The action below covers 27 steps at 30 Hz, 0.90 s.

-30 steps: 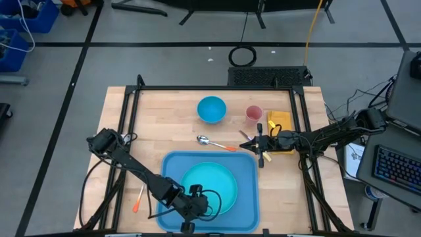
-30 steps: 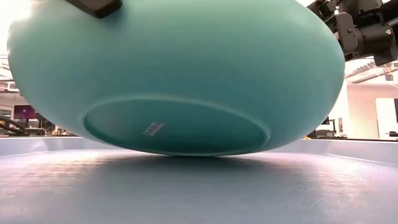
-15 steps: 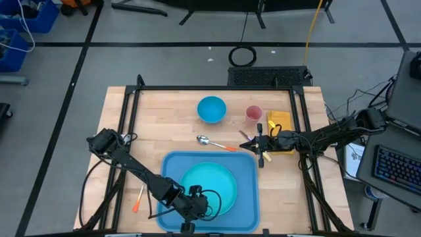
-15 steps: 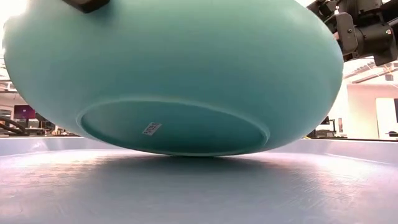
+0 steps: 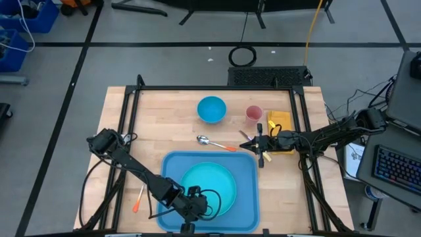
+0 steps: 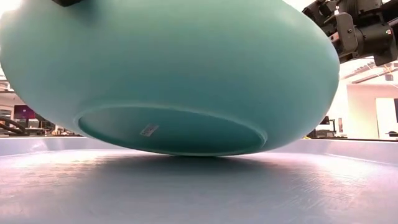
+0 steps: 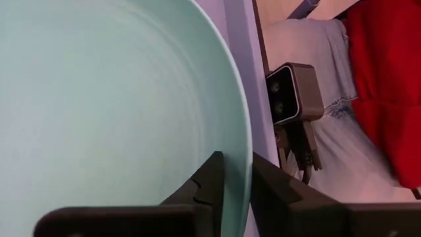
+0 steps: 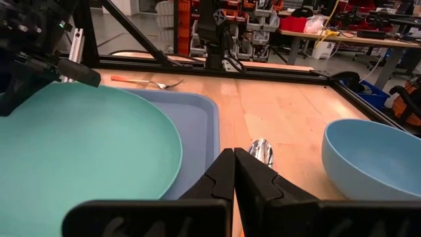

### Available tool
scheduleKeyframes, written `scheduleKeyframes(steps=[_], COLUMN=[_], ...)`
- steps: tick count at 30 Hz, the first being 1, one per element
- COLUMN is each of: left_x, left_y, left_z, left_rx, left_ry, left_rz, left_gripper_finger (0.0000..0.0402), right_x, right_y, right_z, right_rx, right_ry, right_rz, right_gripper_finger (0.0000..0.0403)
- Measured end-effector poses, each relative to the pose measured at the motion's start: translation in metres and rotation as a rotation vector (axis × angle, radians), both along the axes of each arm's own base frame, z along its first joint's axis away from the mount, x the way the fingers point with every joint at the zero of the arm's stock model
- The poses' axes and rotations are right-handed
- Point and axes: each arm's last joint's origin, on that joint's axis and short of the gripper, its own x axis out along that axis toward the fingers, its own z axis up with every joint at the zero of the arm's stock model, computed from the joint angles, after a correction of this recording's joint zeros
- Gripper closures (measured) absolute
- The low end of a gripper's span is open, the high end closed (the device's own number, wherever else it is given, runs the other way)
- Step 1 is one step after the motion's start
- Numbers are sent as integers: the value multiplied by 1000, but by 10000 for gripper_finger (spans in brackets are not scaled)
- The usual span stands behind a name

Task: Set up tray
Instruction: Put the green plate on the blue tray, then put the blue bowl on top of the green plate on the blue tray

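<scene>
The blue tray [image 5: 172,164] lies near the table's front edge, with the round turquoise plate [image 5: 210,184] on it. In the low view the plate [image 6: 186,62] stands tilted over the tray floor [image 6: 199,193]. Its foot touches the tray on the far side and its near side is raised. My left gripper [image 5: 199,199] is at the plate's near left rim, partly open around it. My right gripper [image 5: 247,141] hangs shut over the bare wood just beyond the tray's far right corner, holding nothing. My left gripper has the plate's rim [image 7: 247,172] between its two fingers, one finger [image 7: 209,181] over the inner face and the other [image 7: 279,194] outside, below the rim. The fingers slant down toward the table's right side. The plate sits tilted, near side up, its foot [image 6: 205,152] on the tray.
Beyond the tray lie a spoon with an orange handle [image 5: 214,143], a blue bowl [image 5: 212,109], a pink cup [image 5: 254,113] and a yellow napkin [image 5: 279,122]. A fork [image 5: 139,197] lies left of the tray. A small camera [image 7: 293,92] stands at the tray's near edge.
The plate's raised near side has sunk a little toward the tray, so the plate lies flatter than before. The far part of its foot has stayed on the tray floor. Both arms have kept their places.
</scene>
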Motion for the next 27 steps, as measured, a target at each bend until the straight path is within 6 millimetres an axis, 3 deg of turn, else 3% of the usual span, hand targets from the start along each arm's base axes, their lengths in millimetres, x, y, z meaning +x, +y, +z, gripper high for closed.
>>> scheduleKeyframes(steps=[19,27], left_x=[0,-6], left_y=[1,12], left_z=[0,7], left_rx=[43,320], left_ry=[-22,-112], left_rz=[-30,79], left_gripper_finger=[328,376], right_x=[0,0], right_y=[0,0], right_z=[-1,0], right_rx=[-1,-1], right_ry=[5,3], right_rz=[0,0], right_gripper_finger=[403,403])
